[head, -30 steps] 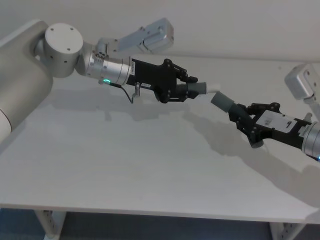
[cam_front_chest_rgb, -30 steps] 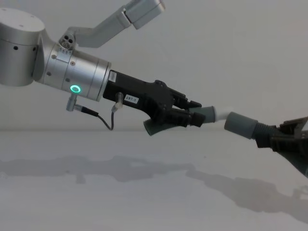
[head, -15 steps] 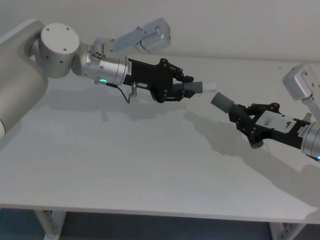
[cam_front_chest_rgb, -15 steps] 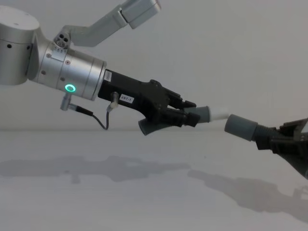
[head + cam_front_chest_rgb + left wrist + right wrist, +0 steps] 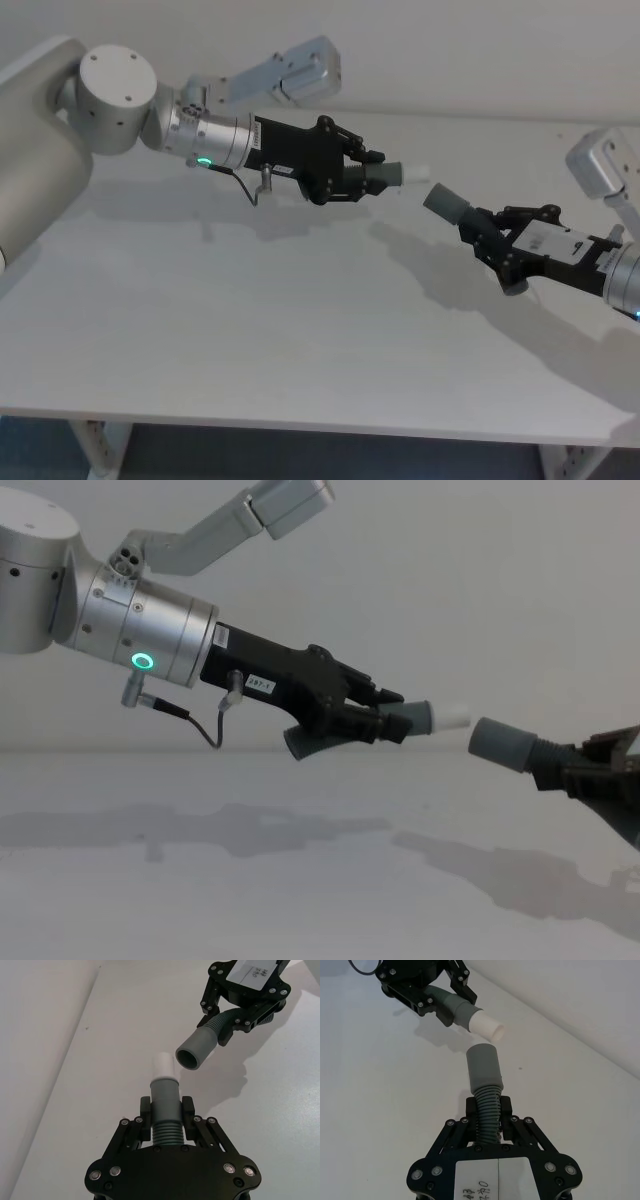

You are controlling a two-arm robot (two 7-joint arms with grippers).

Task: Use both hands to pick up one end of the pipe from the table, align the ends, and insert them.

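Since a second ago the left gripper (image 5: 352, 176), clamped on the tipped piece (image 5: 395, 175) at upper centre, has drawn back, widening the gap. Right gripper (image 5: 488, 240), mid-right, pinches the socket piece (image 5: 448, 204). Both lifted; aligning and inserting remain.

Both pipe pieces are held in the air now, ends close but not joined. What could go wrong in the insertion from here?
1. The whitish narrow tip sits beside the wide grey socket, off its axis; pushing now may jam it on the rim.
2. The left end effector and right end effector grip the ribbed dark-grey elbows, which might twist under load.
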